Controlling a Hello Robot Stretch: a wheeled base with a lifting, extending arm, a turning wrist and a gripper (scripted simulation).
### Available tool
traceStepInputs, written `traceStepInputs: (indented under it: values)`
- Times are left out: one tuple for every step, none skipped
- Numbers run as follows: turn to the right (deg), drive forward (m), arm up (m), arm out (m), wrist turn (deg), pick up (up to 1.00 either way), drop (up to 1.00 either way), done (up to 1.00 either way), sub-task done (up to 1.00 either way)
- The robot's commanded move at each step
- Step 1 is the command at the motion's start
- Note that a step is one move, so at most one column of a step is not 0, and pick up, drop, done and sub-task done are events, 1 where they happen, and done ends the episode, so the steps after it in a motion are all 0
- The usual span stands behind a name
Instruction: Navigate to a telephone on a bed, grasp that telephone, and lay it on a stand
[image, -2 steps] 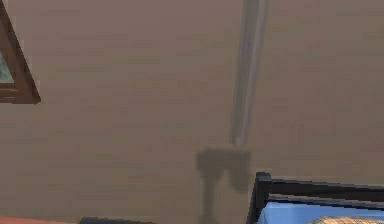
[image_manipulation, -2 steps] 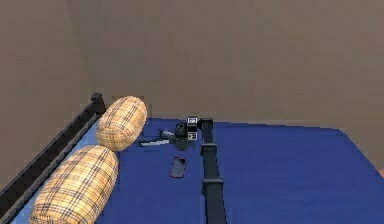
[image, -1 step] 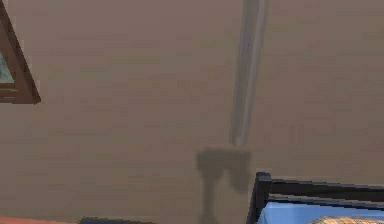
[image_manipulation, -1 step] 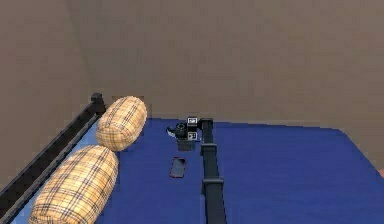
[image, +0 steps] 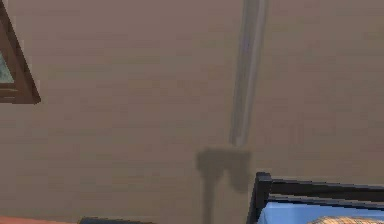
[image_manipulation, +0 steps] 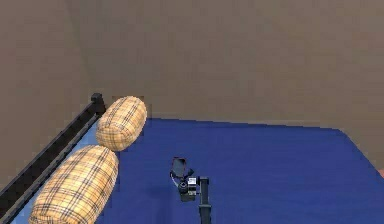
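Dark arm (image_manipulation: 204, 208) and jaws at lower centre against blue bed (image_manipulation: 290, 165); cannot tell whether holding anything; plaid pillows (image_manipulation: 122, 122) left.

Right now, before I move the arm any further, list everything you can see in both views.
bed: one, blue cover, across the lower arm side view; its corner also sits at the forward view's bottom right
headboard: one, dark, along the bed's end at the arm side view's left
pillows: two, tan plaid, lying on the bed against the headboard
picture frame: one, dark brown, on the wall at the forward view's left edge
wall: beige, behind the bed
arm: one, dark bar, rising from the arm side view's bottom edge
gripper: one, dark, over the blue cover; cannot tell whether it holds anything
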Motion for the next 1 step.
traceStepInputs:
  values:
    - [0.0, 0.0, 0.0, 0.0, 0.0, 1.0, 0.0, 0.0, 0.0]
